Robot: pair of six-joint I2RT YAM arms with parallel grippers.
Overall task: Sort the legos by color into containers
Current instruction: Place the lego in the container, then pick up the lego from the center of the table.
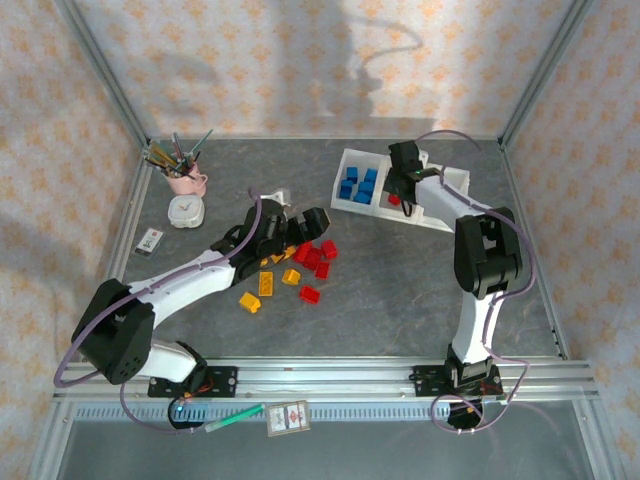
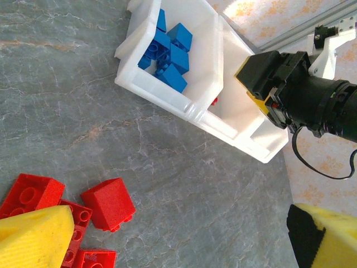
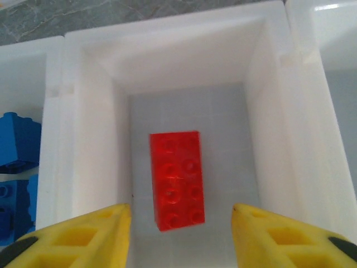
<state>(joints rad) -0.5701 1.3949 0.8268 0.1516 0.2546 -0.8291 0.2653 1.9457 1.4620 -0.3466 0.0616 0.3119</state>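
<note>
The white three-compartment tray [image 1: 436, 216] lies at the back right. Its left compartment holds several blue legos [image 1: 358, 186] [image 2: 170, 53]. My right gripper [image 3: 181, 211] hangs open over the middle compartment [image 3: 83, 139]. A red lego [image 3: 175, 178] sits stud-side up in that compartment, free of both yellow fingers. My left gripper [image 2: 184, 234] is open above the loose pile mid-table, with nothing between its fingers. Red legos [image 1: 315, 255] [image 2: 109, 204] lie by its left finger, and yellow-orange legos [image 1: 262, 285] are scattered in front.
A pink cup of pens [image 1: 185, 180], a small white clock [image 1: 184, 211] and a small device [image 1: 150, 241] stand at the back left. Metal frame rails border the table. A card [image 1: 287, 416] and a green pen [image 1: 235, 418] lie beyond the front rail.
</note>
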